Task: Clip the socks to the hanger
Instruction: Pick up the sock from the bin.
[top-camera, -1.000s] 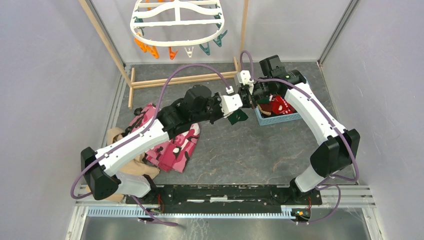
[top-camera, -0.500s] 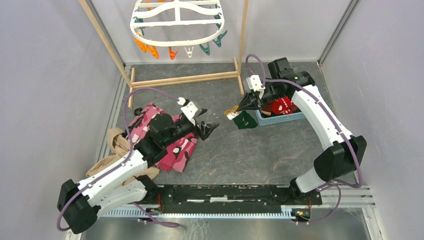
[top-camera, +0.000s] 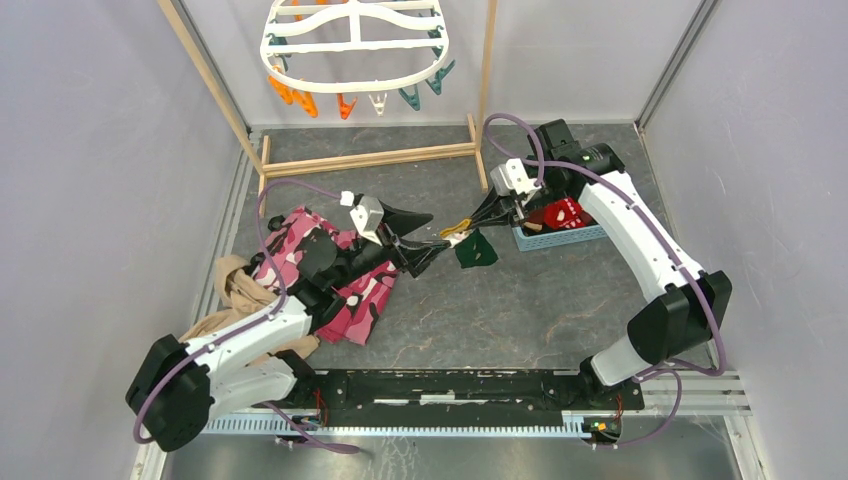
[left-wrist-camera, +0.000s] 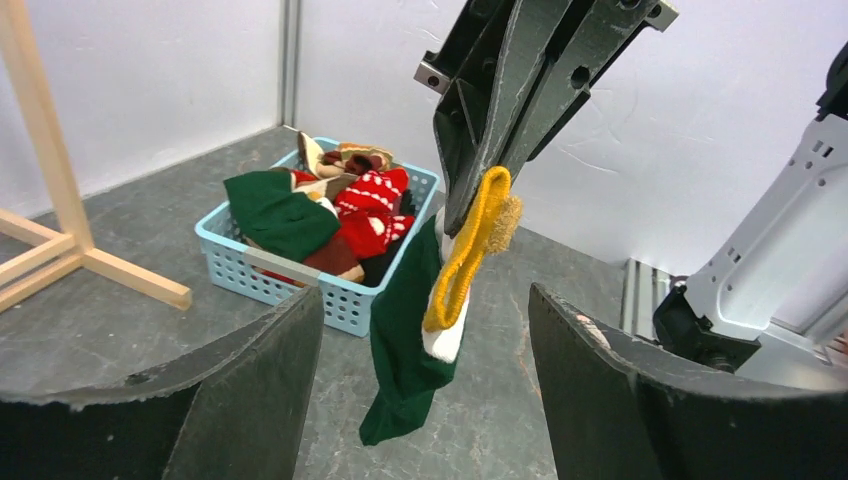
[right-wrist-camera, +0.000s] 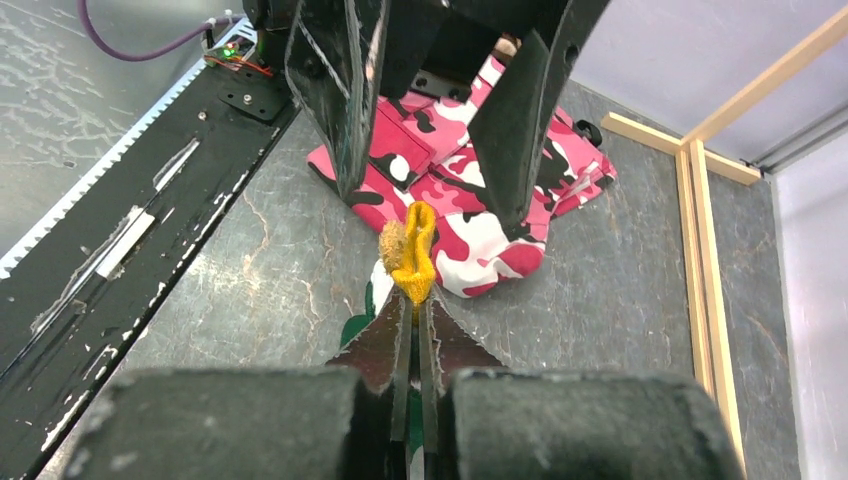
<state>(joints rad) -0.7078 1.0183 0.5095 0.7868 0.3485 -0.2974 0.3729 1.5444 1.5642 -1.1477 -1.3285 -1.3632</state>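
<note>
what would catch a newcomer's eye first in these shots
The dark green sock with a yellow cuff, dangling mid-table from the shut right gripper, with the left gripper open in front of it. Then the pink camouflage garment heaped at left and the white hanger with bright clips at the back.

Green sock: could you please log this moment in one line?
right pincer: shut on green sock; left pincer: open around cuff; hanger: no socks seen
</note>
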